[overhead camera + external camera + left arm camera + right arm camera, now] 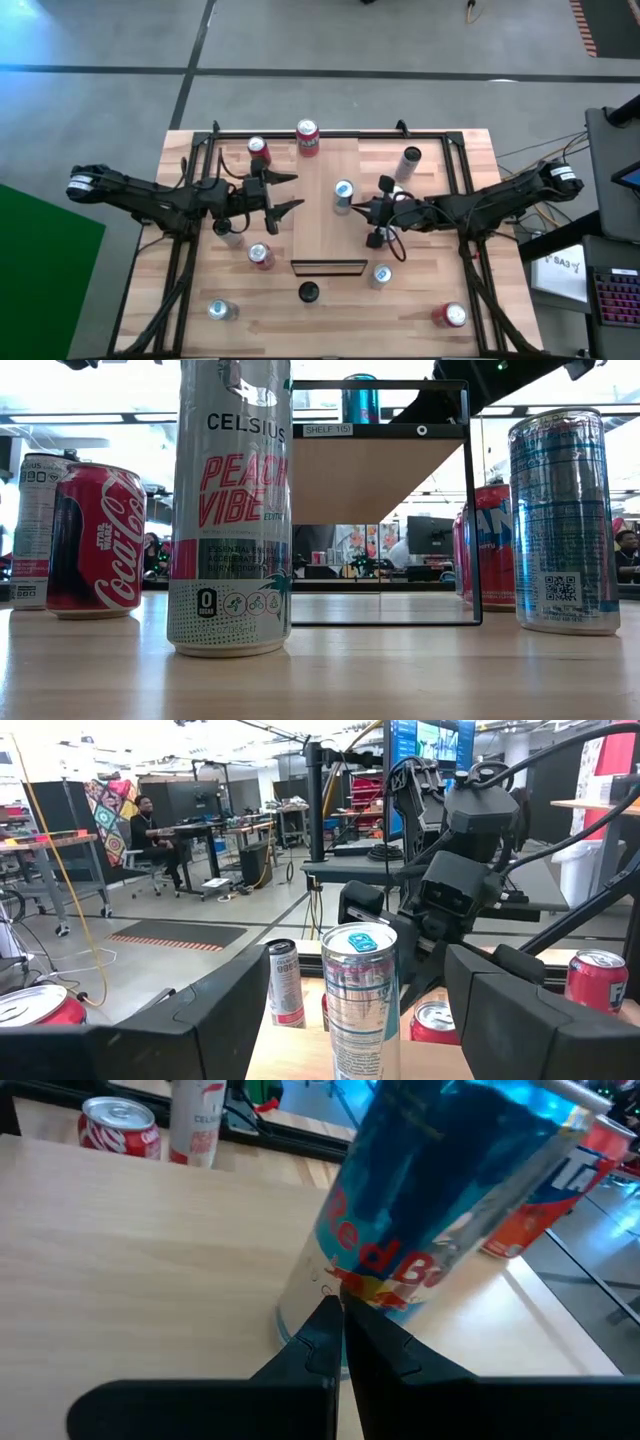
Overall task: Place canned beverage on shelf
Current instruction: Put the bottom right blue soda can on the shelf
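Note:
A blue and silver Red Bull can (pixel 343 196) stands upright on the light wood shelf (pixel 320 238), toward its far right part. It also shows on top of the shelf in the low view (pixel 362 400). My left gripper (pixel 292 193) hovers open at the shelf's left edge and points level at the can (pixel 360 995), well short of it. My right gripper (pixel 362 208) is shut on nothing, and its tips (pixel 338 1312) come at the can's lower wall from the right. My right gripper's shut fingertips (pixel 322 1325) stand right at the can's lower side wall (pixel 330 1280), coming from the table's right and slanting slightly down. I cannot tell whether they touch it. The can stands upright on the shelf.
Several other cans stand on the table around the shelf: a red one (pixel 308 138) at the far edge, one (pixel 261 256) to the left, one (pixel 380 275) near right and a red one (pixel 450 316) at the near right. A Celsius can (pixel 230 510) stands close to the low camera.

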`<state>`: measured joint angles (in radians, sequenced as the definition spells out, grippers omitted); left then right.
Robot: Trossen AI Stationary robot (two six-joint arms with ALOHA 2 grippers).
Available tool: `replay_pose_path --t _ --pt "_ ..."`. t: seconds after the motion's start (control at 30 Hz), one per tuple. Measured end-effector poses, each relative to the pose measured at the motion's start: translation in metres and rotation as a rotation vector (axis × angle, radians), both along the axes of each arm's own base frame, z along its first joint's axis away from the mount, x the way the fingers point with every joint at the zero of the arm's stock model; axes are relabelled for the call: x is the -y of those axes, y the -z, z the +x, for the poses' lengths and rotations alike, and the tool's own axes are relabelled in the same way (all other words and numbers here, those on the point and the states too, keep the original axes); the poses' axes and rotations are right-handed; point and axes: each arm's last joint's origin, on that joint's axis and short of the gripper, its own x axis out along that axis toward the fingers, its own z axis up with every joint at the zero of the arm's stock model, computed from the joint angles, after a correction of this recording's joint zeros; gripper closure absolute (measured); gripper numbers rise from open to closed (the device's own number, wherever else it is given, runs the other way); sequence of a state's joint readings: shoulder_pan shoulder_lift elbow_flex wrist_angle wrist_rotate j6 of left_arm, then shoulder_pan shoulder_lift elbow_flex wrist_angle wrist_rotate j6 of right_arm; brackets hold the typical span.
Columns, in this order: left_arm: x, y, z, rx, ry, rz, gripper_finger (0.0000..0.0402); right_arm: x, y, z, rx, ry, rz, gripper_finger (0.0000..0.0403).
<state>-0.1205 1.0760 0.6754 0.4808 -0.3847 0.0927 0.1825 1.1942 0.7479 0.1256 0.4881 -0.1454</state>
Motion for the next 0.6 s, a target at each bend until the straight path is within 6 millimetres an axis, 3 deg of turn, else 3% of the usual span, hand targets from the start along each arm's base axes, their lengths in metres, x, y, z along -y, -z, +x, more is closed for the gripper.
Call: replay_pose_path --t 0.4,0.6 --pt "0.000 0.000 0.000 0.004 0.001 -0.021 0.0135 0.005 -0.018 -0.019 0.009 0.005 -0.016 0.0394" --pt "0.000 0.000 0.000 0.004 0.002 -0.023 0.0135 0.023 -0.026 -0.023 0.057 0.089 0.022 0.0394"
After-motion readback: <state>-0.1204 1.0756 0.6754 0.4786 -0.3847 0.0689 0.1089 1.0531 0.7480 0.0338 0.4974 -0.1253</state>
